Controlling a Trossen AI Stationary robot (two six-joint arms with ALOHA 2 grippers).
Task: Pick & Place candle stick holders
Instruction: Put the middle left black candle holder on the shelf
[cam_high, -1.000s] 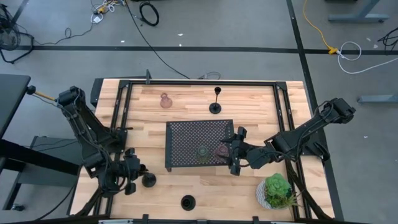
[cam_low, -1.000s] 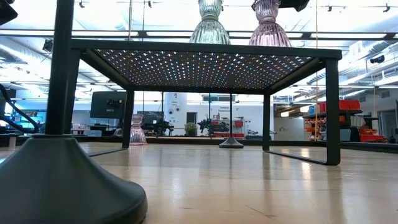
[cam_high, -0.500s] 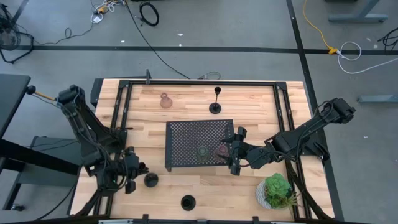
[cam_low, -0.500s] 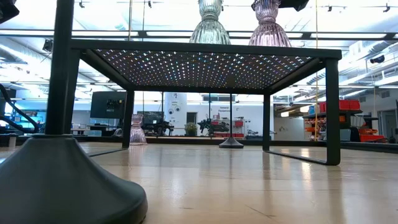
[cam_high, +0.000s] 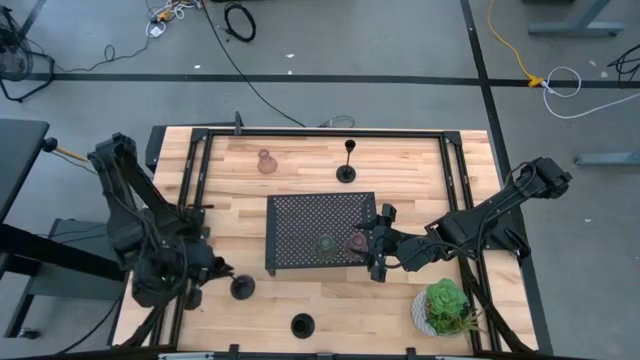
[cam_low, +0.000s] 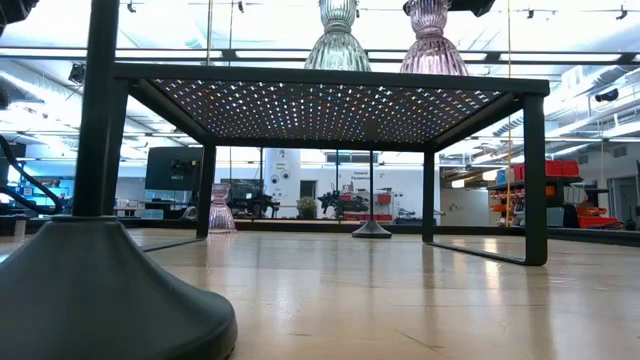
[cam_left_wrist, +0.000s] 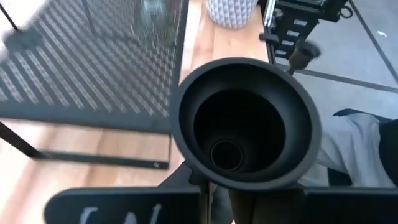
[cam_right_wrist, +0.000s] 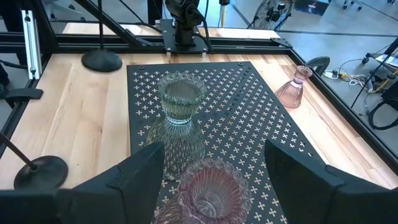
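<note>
The left gripper (cam_high: 215, 273) has its fingers closed on a black candle holder (cam_high: 241, 289) at the counter's (cam_high: 400, 165) front left. The right gripper (cam_high: 379, 243) has its fingers spread wide around a pink glass holder (cam_high: 355, 243) on the black tray (cam_high: 300, 215), beside a green glass holder (cam_high: 326, 244).

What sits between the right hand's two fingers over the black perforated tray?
In the right wrist view, a pink ribbed glass holder stands on the black perforated tray between the open right hand's fingers, ungripped.
</note>
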